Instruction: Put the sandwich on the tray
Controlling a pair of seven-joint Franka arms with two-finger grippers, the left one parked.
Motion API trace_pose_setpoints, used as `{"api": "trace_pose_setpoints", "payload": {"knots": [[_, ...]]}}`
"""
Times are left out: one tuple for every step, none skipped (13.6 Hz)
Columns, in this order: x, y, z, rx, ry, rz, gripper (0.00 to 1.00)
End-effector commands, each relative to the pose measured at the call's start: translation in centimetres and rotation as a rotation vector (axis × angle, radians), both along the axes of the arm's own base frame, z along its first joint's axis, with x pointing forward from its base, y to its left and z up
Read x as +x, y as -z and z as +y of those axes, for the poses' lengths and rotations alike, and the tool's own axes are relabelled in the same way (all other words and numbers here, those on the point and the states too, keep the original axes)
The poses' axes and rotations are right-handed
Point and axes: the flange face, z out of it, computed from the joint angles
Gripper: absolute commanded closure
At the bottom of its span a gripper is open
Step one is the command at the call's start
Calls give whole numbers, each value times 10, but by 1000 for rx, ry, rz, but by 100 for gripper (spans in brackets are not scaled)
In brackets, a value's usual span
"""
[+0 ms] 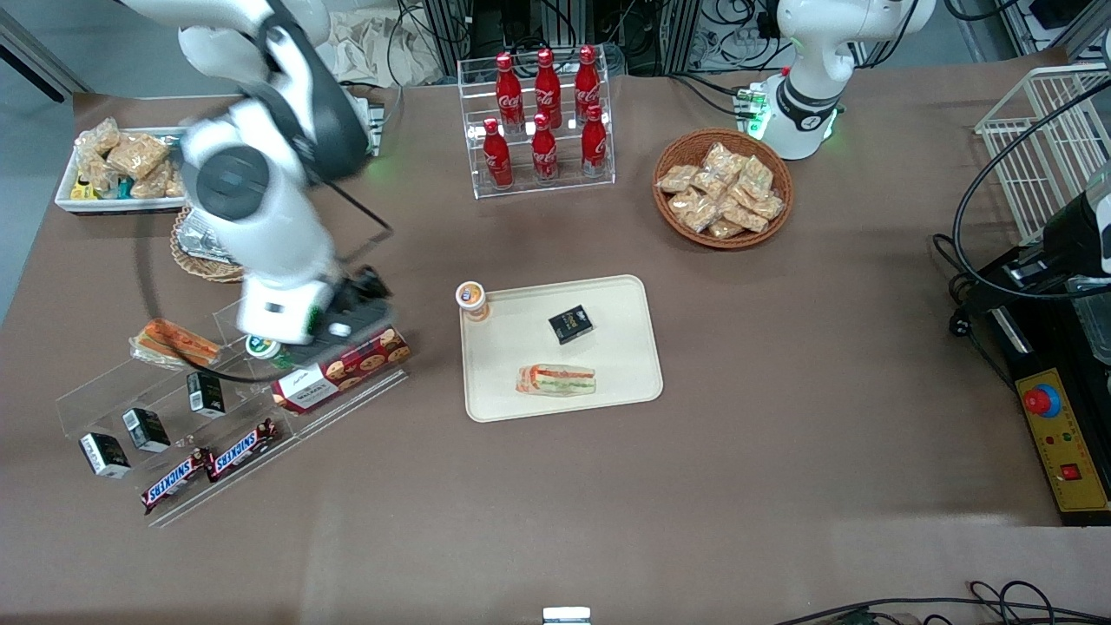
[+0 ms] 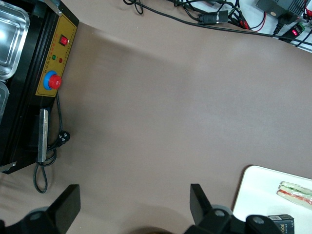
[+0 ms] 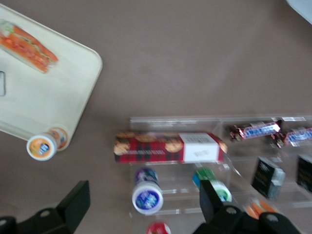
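**A:** What is the right arm's gripper (image 3: pixel 141 202) doing?

**B:** It is hanging over the clear acrylic display rack (image 1: pixel 217 408) toward the working arm's end of the table, its two black fingers (image 3: pixel 75 202) standing wide apart and holding nothing. Under it are lying a red tartan box of biscuits (image 1: pixel 340 369) and small round pots with a blue lid (image 3: pixel 147 197) and a green lid (image 3: pixel 214 187).

**A:** And the sandwich?

**B:** The clear-wrapped triangular sandwich wedge (image 1: pixel 556 379), with red, orange and green filling showing, is lying on the large cream-beige plastic tray (image 1: pixel 625 347), near the tray's edge closest to the front camera. It is sitting well apart from the gripper.

**A:** Anything else on the tray?

**B:** A small black box (image 1: pixel 570 325) is resting near its middle, and an orange-lidded cup (image 1: pixel 471 299) is standing at one corner.
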Motion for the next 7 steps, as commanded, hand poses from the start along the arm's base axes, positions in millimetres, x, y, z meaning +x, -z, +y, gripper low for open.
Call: {"api": "trace_pose_setpoints", "payload": {"knots": [[-13,-37,-59,-18,113,-16,0],[-14,-49,-81,-16,152,-25,0],[-15,-58,-112,-9,211,-22,0],[-16,-66,-136,17,260,-21,0],[-19,-73,-162,48,308,-17,0],[-22,-78,-187,60,353,-17,0],[-24,-78,-207,61,385,-3,0]]}}
